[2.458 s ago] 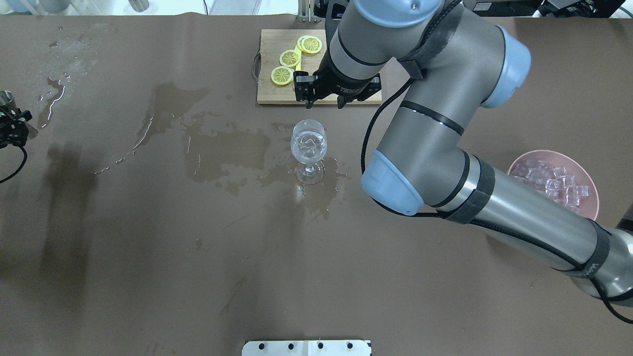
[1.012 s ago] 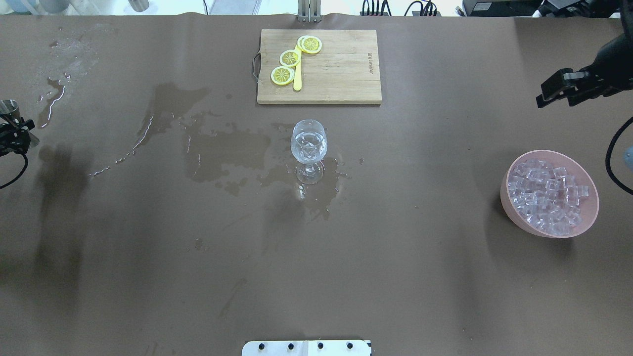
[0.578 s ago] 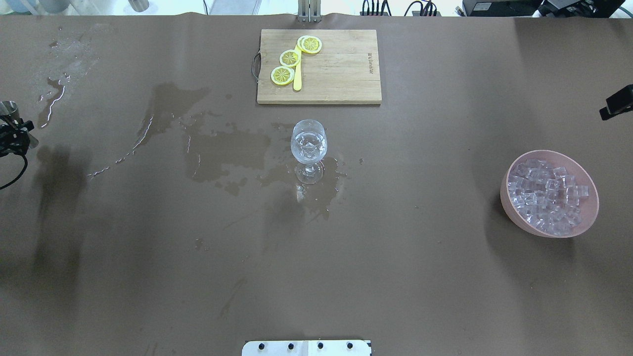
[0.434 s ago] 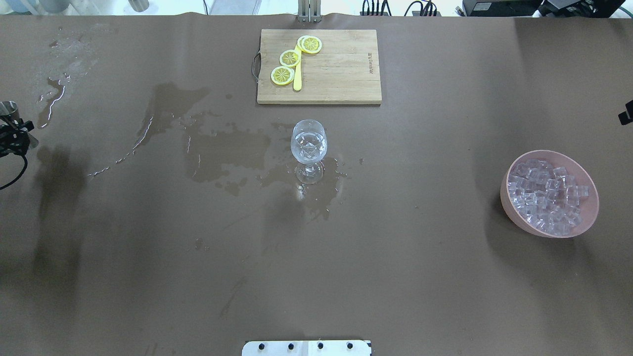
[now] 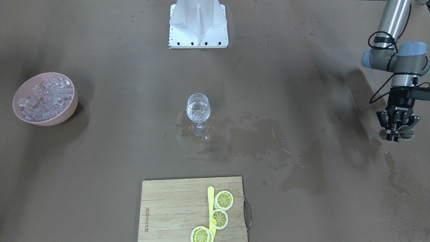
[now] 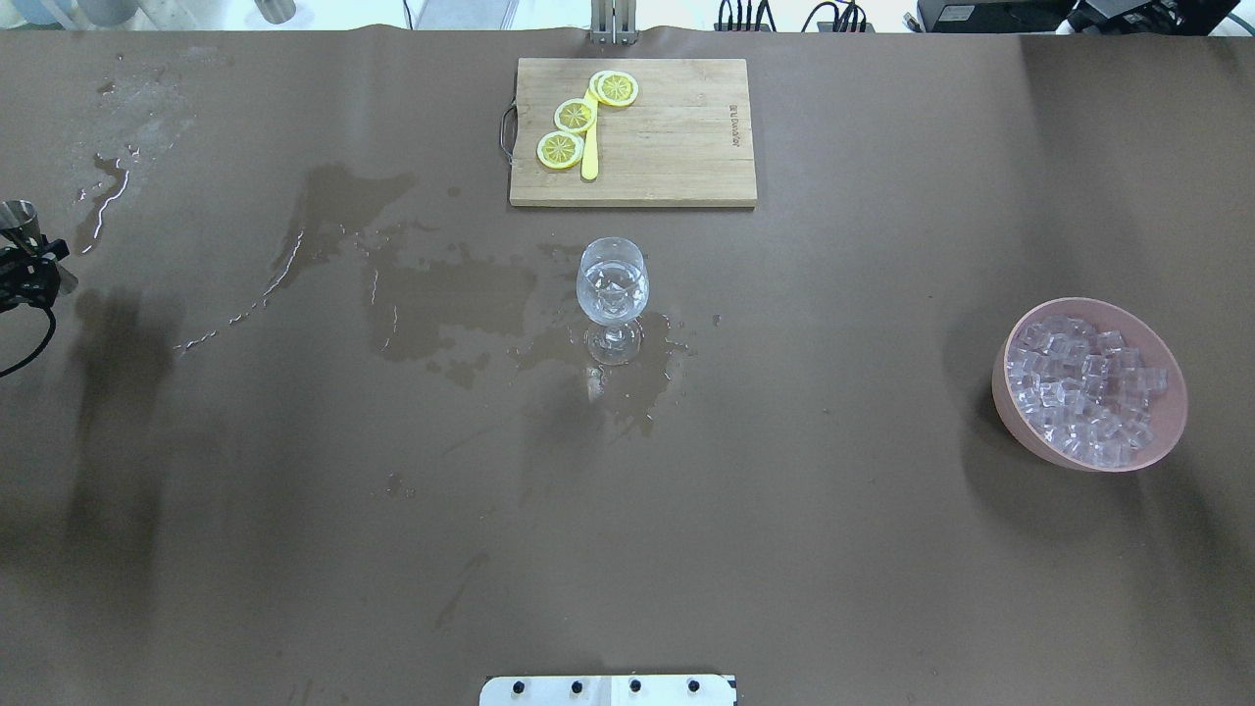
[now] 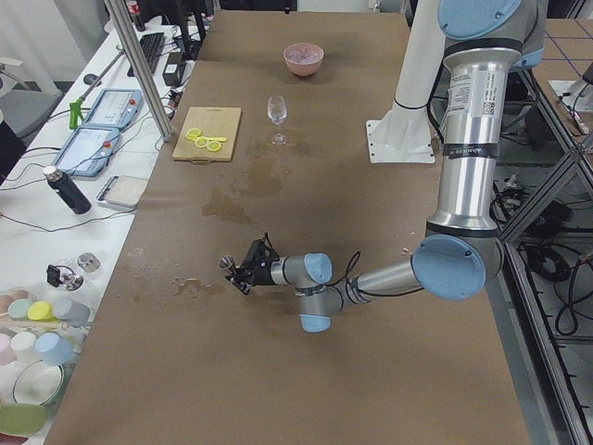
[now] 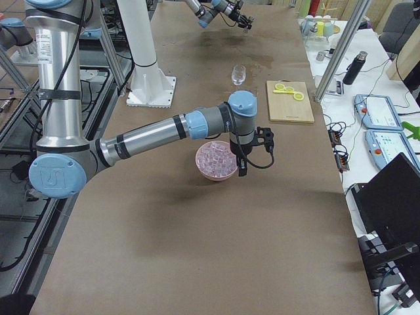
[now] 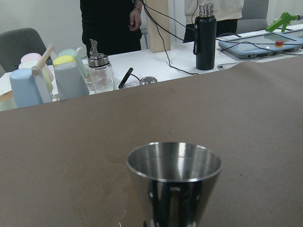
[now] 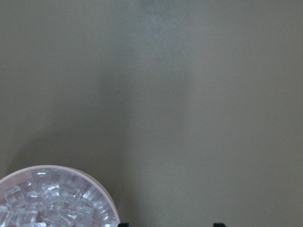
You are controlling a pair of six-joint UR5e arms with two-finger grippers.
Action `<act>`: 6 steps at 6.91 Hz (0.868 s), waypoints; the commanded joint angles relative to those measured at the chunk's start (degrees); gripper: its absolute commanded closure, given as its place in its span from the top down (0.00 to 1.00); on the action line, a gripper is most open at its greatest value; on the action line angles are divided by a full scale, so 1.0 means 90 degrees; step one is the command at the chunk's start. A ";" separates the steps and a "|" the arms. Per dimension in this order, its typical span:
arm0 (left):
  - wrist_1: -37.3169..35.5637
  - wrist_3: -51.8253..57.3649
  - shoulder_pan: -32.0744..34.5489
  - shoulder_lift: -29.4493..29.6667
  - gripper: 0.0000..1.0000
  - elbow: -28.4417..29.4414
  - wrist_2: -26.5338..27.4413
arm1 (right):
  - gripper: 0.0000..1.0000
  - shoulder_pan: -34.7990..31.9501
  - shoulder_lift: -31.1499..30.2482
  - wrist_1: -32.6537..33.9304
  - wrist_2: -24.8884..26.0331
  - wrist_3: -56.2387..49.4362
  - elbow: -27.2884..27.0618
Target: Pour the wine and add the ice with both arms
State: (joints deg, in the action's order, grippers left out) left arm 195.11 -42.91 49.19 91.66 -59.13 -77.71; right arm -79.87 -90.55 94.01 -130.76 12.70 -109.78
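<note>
The wine glass (image 6: 612,284) (image 5: 198,110) stands mid-table, holding a little clear wine and some ice cubes. More ice (image 6: 1088,387) (image 10: 47,198) fills a pink bowl (image 6: 1001,390) (image 5: 65,116) on my right. My left gripper (image 5: 398,132) (image 6: 22,267) hovers at the far left table edge, shut on a steel measuring cup (image 9: 174,182). My right gripper (image 8: 243,167) hangs just beside the pink bowl; in the right wrist view its fingertips (image 10: 123,224) sit wide apart with nothing between them, so it is open.
A wooden cutting board (image 6: 677,137) with lemon slices (image 6: 575,116) lies behind the glass. Wet patches (image 6: 441,294) spread over the brown table cover left of the glass. The white base plate (image 5: 198,25) is on the robot's side. People stand behind a cluttered side table (image 9: 156,61).
My right arm has swung away from the cutting board and glass, moved right and left the overhead view. The left gripper with the cup has stayed put.
</note>
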 commanded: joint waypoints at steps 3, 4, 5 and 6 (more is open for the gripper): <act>-0.0009 -0.0056 -0.0026 -0.0009 0.00 0.0085 0.0001 | 0.70 -0.0548 0.0013 0.0013 -0.0412 -0.0754 0.0906; 0.0001 -0.0047 -0.0026 -0.0019 0.00 0.0086 0.0011 | 0.72 -0.0559 0.0012 0.0004 -0.0471 -0.0766 0.0880; -0.0009 -0.0047 -0.0036 -0.0009 0.00 0.0134 0.0011 | 0.80 -0.0559 0.0022 0.0003 -0.0423 -0.0766 0.0889; -0.0009 -0.0047 -0.0036 -0.0009 0.00 0.0135 0.0011 | 1.00 -0.0608 -0.0046 0.0003 -0.0432 -0.0757 0.0928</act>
State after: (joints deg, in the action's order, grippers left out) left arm 195.05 -43.34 48.91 91.55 -58.09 -77.62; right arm -84.91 -90.50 94.06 -134.61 5.95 -101.84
